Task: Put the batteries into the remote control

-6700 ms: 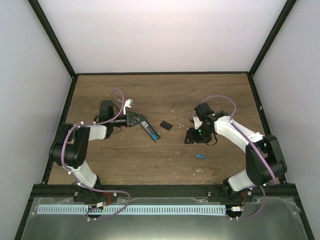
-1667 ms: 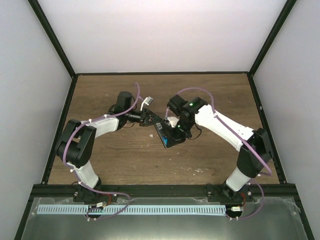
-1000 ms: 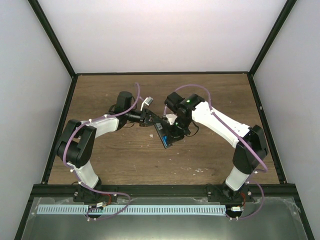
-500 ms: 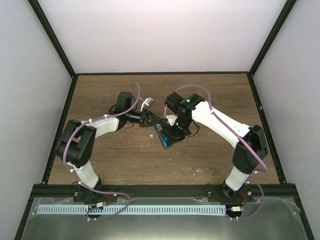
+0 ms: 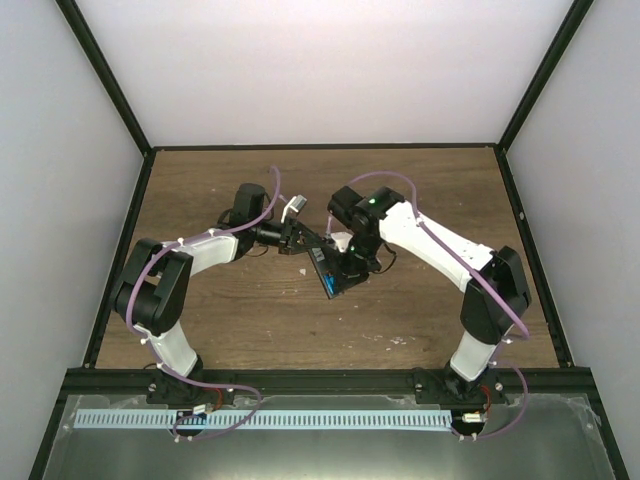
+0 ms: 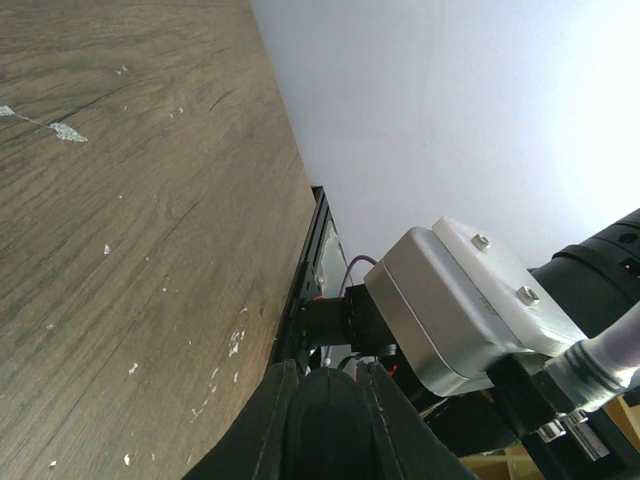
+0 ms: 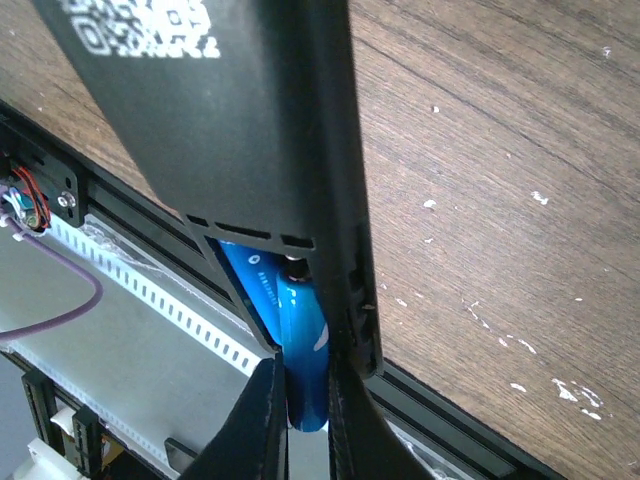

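My right gripper [image 7: 303, 365] has come across from the right side of the table [image 5: 220, 320], where it hung a few seconds ago with a battery lying loose nearby. That battery [image 7: 292, 330] no longer lies there. It is pinched by its end between my right fingers, and its length lies in the open bay at the near end of the remote [image 7: 230, 120]. Over the last second the arm has only edged a little closer, which I read as pressing the cell home rather than carrying it. My left gripper [image 6: 326, 378] stays clenched on the remote's far end and holds it at a slant near the middle of the table, much as before. Blue already showed in the bay before I arrived. From my wrist the bay is crowded, so I cannot tell whether the blue there now is one cell or two. If both are in, what is left is to seat this one flat and let go without dragging it back out. The surface is brown wood grain, scattered with small white flecks [image 7: 540, 198]. White walls [image 5: 320, 70] close the space on three sides, with black posts [image 5: 100, 75] at the corners. A metal ledge [image 5: 330, 450] with a slotted white strip [image 5: 270, 420] runs along the near edge by my bases.
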`<state>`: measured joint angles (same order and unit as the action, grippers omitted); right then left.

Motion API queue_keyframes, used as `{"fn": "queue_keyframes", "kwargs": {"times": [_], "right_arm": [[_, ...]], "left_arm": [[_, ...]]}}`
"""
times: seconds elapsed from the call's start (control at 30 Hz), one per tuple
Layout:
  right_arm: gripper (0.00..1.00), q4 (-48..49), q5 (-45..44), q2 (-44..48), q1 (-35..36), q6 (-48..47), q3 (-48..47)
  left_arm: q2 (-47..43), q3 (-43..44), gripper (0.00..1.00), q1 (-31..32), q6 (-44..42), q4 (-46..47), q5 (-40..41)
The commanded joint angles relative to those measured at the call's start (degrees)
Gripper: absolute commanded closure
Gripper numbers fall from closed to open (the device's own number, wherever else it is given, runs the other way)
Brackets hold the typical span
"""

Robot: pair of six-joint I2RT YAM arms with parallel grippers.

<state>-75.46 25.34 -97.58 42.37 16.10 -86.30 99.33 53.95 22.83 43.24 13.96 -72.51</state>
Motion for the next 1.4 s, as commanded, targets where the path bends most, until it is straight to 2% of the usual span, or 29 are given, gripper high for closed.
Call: {"fn": "queue_keyframes", "kwargs": {"times": [0.0,0.53,0.8,0.97,1.2,1.37], "right_arm": [[0.95,-0.8,-2.6,-1.6,0.3,0.1,-2.7],[0.93,-0.8,-5.3,-3.5,0.3,0.2,-5.1],[0.87,-0.8,-5.3,-2.9,0.3,0.3,-5.5],[0.81,-0.9,-4.6,-1.9,0.3,0.7,-7.1],[0.65,-0.5,-6.5,0.3,0.3,0.7,-9.9],[0.55,3.9,-10.5,2.9,-0.1,0.5,-8.8]], "left_arm": [[-0.3,1.7,1.00,0.4,0.1,0.0,-2.5],[0.0,2.5,1.00,0.6,-0.5,-1.4,-3.7],[0.1,2.7,1.00,0.6,-0.8,-2.1,-3.6],[0.1,2.7,1.00,0.6,-0.6,-2.1,-3.8],[0.2,2.9,1.00,0.7,-0.4,-2.2,-3.9],[0.3,4.3,1.00,0.6,-0.4,-2.9,-3.3]]}}
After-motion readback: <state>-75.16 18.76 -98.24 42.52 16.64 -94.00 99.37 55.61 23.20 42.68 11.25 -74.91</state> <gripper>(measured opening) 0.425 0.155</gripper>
